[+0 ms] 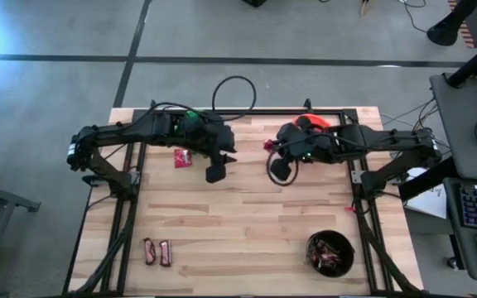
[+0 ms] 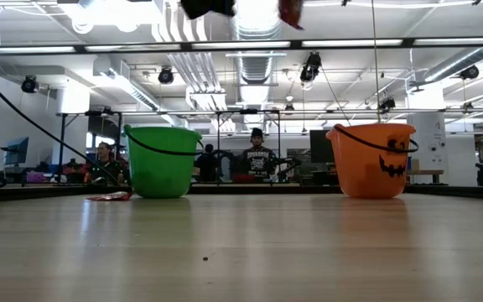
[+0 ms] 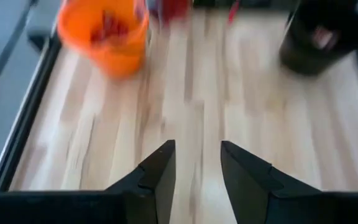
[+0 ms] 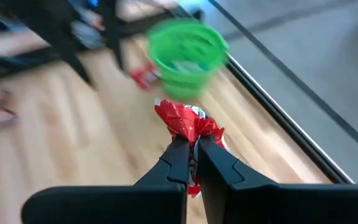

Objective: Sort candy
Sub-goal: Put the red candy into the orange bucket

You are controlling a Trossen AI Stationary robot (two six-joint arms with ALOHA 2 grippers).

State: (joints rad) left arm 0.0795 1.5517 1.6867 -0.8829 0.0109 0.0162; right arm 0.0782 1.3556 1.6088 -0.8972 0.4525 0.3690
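Note:
My right gripper (image 4: 191, 144) hangs above the table's middle, shut on a crinkled red candy packet (image 4: 187, 123). It also shows in the high view (image 1: 269, 147). My left gripper (image 3: 197, 155) is open with nothing between its fingers, high over the table left of centre (image 1: 220, 164). A second red packet (image 1: 183, 158) lies flat on the wood beside the green bucket (image 4: 185, 50). Two dark brown bars (image 1: 156, 252) lie near the front left. The orange bucket (image 3: 104, 34) holds red sweets, and the black bucket (image 1: 330, 252) holds dark ones. My right gripper pinches the red packet's crumpled wrapper (image 4: 191, 134) between its two fingers. The fingers slant downward toward the table's left side. Most of the packet sticks out past the fingertips. It is lifted clear of the table.
Green (image 2: 162, 161) and orange (image 2: 373, 159) buckets stand at the far edge, partly under the arms. A black metal frame (image 1: 131, 207) runs along the table's sides. Bare wood lies across the middle and front. People sit in the room beyond.

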